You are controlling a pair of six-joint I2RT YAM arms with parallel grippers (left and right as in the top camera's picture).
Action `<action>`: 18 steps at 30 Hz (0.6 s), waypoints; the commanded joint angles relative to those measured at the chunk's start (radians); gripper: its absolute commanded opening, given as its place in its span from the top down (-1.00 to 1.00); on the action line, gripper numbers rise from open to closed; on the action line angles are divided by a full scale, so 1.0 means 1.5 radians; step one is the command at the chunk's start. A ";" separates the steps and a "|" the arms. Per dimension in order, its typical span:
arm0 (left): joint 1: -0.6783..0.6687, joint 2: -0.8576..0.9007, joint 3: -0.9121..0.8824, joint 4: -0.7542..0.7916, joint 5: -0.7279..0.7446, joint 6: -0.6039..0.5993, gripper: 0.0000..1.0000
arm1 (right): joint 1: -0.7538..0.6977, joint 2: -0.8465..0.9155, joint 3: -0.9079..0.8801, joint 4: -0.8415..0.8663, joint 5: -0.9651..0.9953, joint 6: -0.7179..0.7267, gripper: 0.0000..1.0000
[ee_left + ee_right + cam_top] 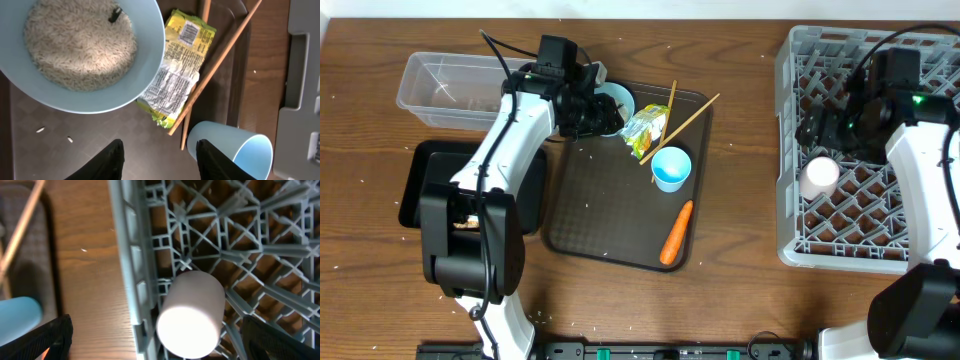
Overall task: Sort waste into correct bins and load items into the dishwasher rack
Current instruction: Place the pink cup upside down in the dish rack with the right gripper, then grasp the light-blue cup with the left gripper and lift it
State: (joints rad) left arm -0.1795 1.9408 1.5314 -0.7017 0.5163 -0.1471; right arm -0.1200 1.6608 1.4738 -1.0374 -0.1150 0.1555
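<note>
Grains of rice dot the dark brown serving tray, where the left gripper hovers with its two black fingers spread apart and nothing between them. The white bowl with a pale blue outside, heaped with rice, sits at the tray's far left corner, just ahead of the fingertips and not touching them.

Beside the bowl, toward the tray's middle, lies the crumpled yellow-green-and-white wrapper. The wooden chopsticks slant across the tray's far right part, against the wrapper's edge. The light blue cup stands upright near the tray's centre, close to the right-hand finger, its mouth open to the wrist camera. The orange carrot rests near the tray's near right corner, well apart from the gripper.

A clear plastic tub stands off the tray's far left corner, and a shallow black tray sits off its left side, partly under the arm.

Right of the serving tray, across a strip of bare wood, stands the grey dishwasher rack. The right gripper hangs over it with fingers wide apart. The pale pink cup rests among the pegs by the rack's wall nearest the serving tray, below the gap and clear of both fingers.
</note>
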 commanded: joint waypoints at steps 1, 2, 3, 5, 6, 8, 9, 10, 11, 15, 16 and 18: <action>-0.025 -0.007 -0.004 -0.011 -0.001 0.068 0.03 | -0.004 0.000 0.056 -0.020 -0.024 0.002 -0.99; -0.036 -0.007 -0.004 -0.016 -0.001 0.090 0.02 | -0.004 -0.001 0.066 -0.028 -0.024 -0.004 -0.98; -0.050 -0.007 -0.004 -0.021 -0.003 0.110 -0.02 | -0.004 -0.001 0.074 -0.036 -0.024 -0.010 -0.99; -0.081 -0.007 -0.004 -0.030 -0.026 0.129 -0.06 | -0.004 -0.001 0.079 -0.045 -0.024 -0.010 -0.99; -0.096 -0.007 -0.004 -0.031 -0.048 0.129 -0.09 | -0.004 -0.001 0.078 -0.050 -0.024 -0.010 -0.98; -0.130 -0.007 -0.004 -0.034 -0.104 0.130 -0.14 | -0.004 0.000 0.077 -0.057 -0.024 -0.010 -0.99; -0.144 -0.007 -0.004 -0.033 -0.126 0.131 -0.15 | -0.004 0.000 0.077 -0.060 -0.024 -0.010 -0.99; -0.157 -0.007 -0.004 -0.031 -0.143 0.130 -0.16 | -0.004 0.000 0.077 -0.064 -0.024 -0.010 -0.99; -0.170 -0.007 -0.004 -0.029 -0.155 0.131 -0.21 | -0.004 0.000 0.077 -0.067 -0.024 -0.010 -0.99; -0.198 -0.005 -0.004 -0.025 -0.166 0.133 -0.25 | -0.003 0.000 0.076 -0.077 -0.024 -0.010 -0.98; -0.200 -0.003 -0.004 -0.025 -0.167 0.133 -0.25 | -0.003 0.000 0.076 -0.079 -0.024 -0.010 -0.98; -0.202 0.005 -0.004 -0.026 -0.182 0.133 -0.25 | -0.002 0.000 0.076 -0.084 -0.024 -0.010 -0.98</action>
State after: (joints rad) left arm -0.4866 1.9408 1.5314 -0.7383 0.3065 0.0326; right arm -0.1200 1.6615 1.5757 -1.1568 -0.1421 0.1497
